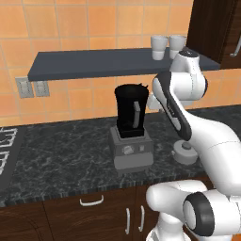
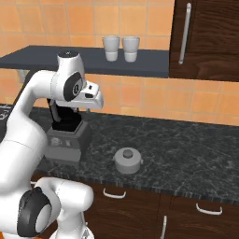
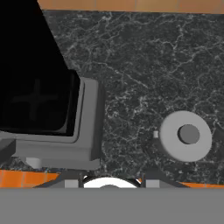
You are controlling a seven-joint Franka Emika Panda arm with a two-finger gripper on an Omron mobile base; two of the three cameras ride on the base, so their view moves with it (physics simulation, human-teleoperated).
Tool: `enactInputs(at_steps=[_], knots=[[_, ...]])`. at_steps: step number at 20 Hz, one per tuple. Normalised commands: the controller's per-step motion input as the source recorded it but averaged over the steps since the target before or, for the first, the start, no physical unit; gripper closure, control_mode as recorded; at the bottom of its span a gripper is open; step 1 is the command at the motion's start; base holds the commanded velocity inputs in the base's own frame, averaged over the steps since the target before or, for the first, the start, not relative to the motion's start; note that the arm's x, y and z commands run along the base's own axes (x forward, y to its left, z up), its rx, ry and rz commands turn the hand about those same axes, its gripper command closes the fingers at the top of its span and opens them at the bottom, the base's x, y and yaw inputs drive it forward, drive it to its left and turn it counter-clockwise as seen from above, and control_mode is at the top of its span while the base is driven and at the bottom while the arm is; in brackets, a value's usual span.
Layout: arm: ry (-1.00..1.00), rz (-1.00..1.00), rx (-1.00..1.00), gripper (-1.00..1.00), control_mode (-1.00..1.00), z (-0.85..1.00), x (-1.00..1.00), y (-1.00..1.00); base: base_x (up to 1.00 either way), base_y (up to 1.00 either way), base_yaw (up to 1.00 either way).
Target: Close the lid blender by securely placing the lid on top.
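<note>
Right base view, lid [image 2: 128, 160] on dark marble counter [image 2: 186, 154] beside blender [image 2: 67, 133], orange tiled wall [image 2: 149, 98], finger spread unclear

The counter [image 1: 61, 150] looked like polished black stone, veined white, with a dull sheen. On it, below the hand and off to one side, the lid [image 2: 128, 160] looked like matt light-grey plastic, smooth all over, knob included. The blender [image 1: 130, 127], on the other side below the hand, had a dark glossy jar, glass or plastic I could not tell, on a matt grey plastic-looking base. The wall tiles [image 1: 70, 23] were smooth orange ceramic. The cabinet fronts [image 2: 210, 37] showed dark, grained wood with pale metal-looking handles.
</note>
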Motion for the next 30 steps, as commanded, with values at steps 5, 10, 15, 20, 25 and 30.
enactInputs(at_steps=[5,10,15,20,25,30], knots=[[0.05,-0.12,0.00,-1.00,-1.00,-0.12,0.01,-0.35,0.00,0.00,0.00],[0.20,-0.21,0.02,-1.00,-1.00,-0.44,0.00,-0.98,0.00,0.00,0.00],[0.20,-0.17,0.00,-1.00,-1.00,-0.43,0.01,-0.92,0.00,0.00,0.00],[0.18,-0.09,0.00,-1.00,-1.00,-0.50,0.02,-0.60,0.00,0.00,0.00],[0.14,-0.12,0.00,-1.00,-1.00,-0.49,0.00,-0.07,0.00,0.00,0.00],[0.01,-0.05,0.03,-1.00,-1.00,-0.42,0.04,0.00,0.00,0.00,0.00]])
